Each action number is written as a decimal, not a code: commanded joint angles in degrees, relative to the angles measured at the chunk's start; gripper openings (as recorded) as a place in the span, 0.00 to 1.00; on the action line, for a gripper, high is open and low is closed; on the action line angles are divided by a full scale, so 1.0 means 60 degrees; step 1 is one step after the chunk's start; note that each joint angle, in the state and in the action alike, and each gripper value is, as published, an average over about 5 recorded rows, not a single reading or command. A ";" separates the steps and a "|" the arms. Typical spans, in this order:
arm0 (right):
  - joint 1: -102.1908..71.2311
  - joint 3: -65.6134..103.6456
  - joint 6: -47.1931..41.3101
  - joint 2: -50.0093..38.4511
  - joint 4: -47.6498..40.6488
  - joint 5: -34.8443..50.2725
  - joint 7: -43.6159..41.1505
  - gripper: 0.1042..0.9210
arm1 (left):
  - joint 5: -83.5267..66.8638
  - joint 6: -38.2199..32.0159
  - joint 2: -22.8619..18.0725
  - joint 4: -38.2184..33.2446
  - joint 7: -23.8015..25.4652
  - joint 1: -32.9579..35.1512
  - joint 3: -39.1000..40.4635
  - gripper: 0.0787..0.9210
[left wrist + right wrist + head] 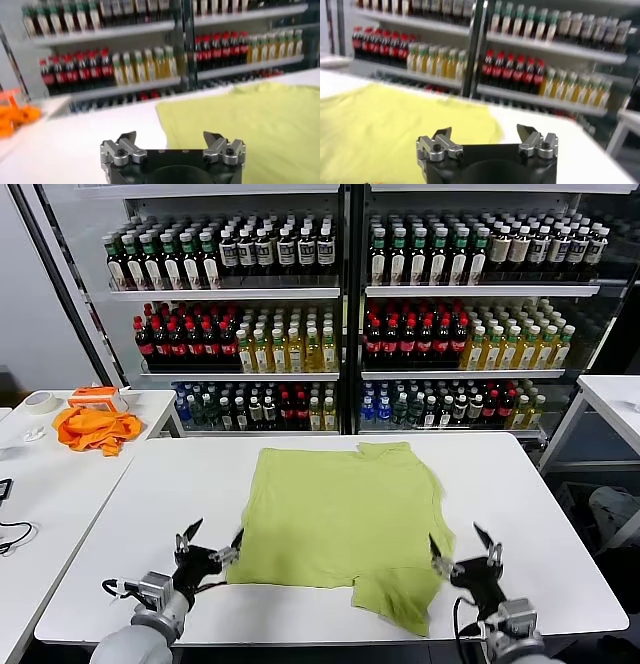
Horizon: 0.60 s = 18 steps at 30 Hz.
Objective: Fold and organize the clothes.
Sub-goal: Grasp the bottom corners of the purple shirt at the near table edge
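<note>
Head view: one lime-green T-shirt (pixel 343 519) lies spread flat on the white desk (pixel 560 524), roughly mid-desk and reaching toward the near edge, with one sleeve (pixel 395 601) flopped out at its near right corner. Two grippers sit low at the near edge of the desk. The left gripper (pixel 210 544) is just beside the shirt's near left corner, its fingers spread wide with nothing between them. The right gripper (pixel 460 552) is at the shirt's near right edge, also spread wide and holding nothing. On a second table (pixel 60 484) off to the left there is one bright orange cloth (pixel 96 429), one roll of tape (pixel 40 402) and one small orange-and-white box (pixel 98 396). Behind the desk stand shelves of bottles (pixel 400 334), three rows visible.
</note>
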 commanded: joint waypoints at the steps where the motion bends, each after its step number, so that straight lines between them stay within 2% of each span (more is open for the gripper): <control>1: -0.0778 -0.0297 -0.0098 0.0003 0.0140 0.0257 0.0191 0.88 | -0.0195 0.1446 -0.0110 -0.0417 -0.0437 0.0719 0.0016 0.88; 18: -0.0788 -0.1056 0.0128 0.0245 -0.0179 0.0608 0.0677 0.88 | -0.0198 0.1436 -0.0042 -0.0124 -0.0540 0.0615 0.0131 0.88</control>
